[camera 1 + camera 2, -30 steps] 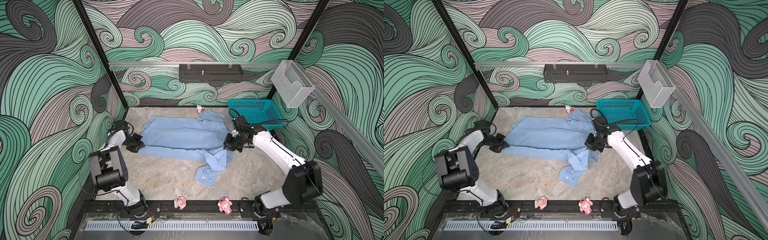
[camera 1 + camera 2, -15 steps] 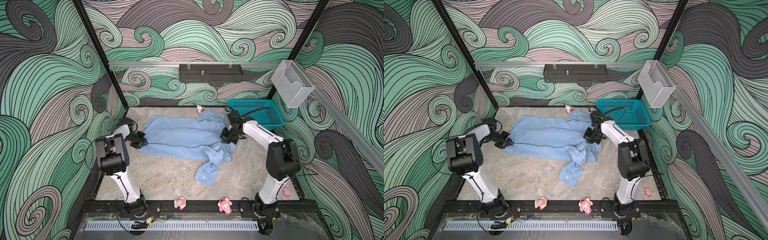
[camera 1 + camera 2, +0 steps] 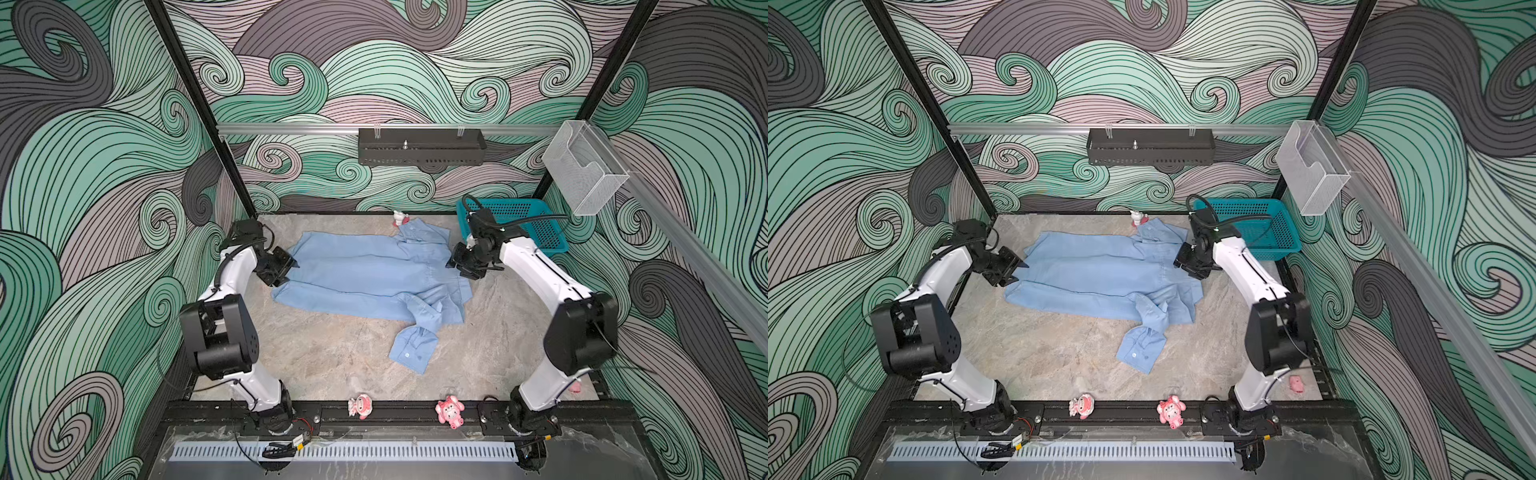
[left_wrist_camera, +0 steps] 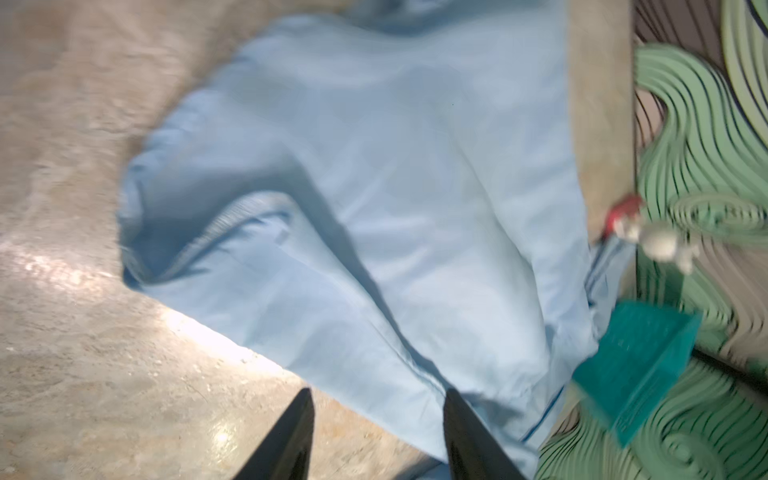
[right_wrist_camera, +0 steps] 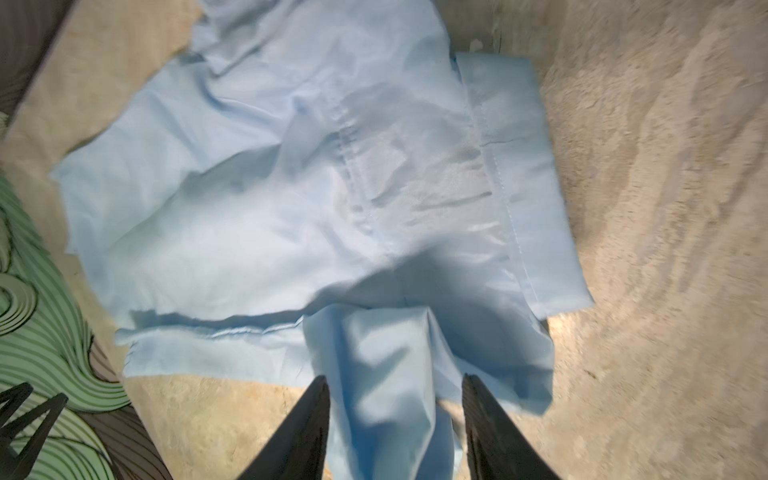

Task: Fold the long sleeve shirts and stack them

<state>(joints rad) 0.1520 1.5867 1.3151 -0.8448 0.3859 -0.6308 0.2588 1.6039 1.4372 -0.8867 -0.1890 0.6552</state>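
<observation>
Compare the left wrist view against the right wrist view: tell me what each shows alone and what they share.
Left wrist only: the teal basket, a small red-and-white figurine, and the left gripper, jaws apart. Right wrist only: the right gripper, jaws apart with a fold of cloth between them. Both: the light blue shirt, the stone-patterned table, the wave-patterned wall.

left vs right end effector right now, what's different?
The left end effector sits at the hem end of the shirt; right end effector at its collar end, near the teal basket. A fold of cloth lies between the right's jaws; mostly bare table between the left's. Both open.
</observation>
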